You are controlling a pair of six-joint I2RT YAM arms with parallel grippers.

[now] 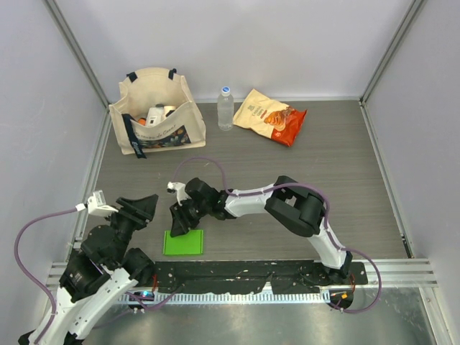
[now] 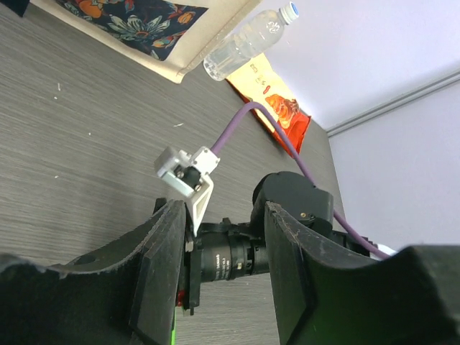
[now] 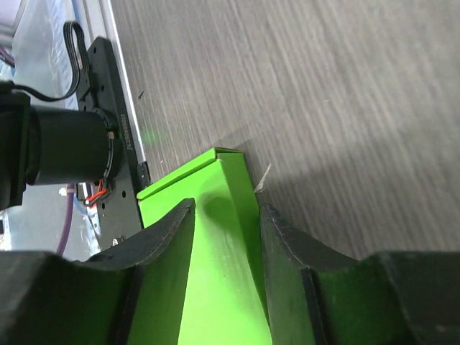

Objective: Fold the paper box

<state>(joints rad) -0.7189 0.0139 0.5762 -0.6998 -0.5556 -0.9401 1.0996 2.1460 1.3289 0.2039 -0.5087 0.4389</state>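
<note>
The paper box (image 1: pixel 184 243) is a bright green small rectangle lying near the table's front edge. My right gripper (image 1: pixel 180 224) reaches leftwards and hangs over its far left corner. In the right wrist view the box (image 3: pixel 215 273) fills the gap between the jaws. Its far corner and a narrow side wall lie by the right finger (image 3: pixel 287 251), and the left finger sits over its top face. That gripper (image 3: pixel 226 205) stands open astride the box's edge. Left of the box, my left gripper (image 1: pixel 147 205) is open and empty (image 2: pixel 223 212), facing the right arm's wrist camera (image 2: pixel 223 255).
A cream tote bag (image 1: pixel 154 108) with items inside stands at the back left. Beside it are a water bottle (image 1: pixel 226 108) and an orange snack bag (image 1: pixel 272 115). A black base rail (image 1: pixel 251 273) runs along the front edge, just in front of the box.
</note>
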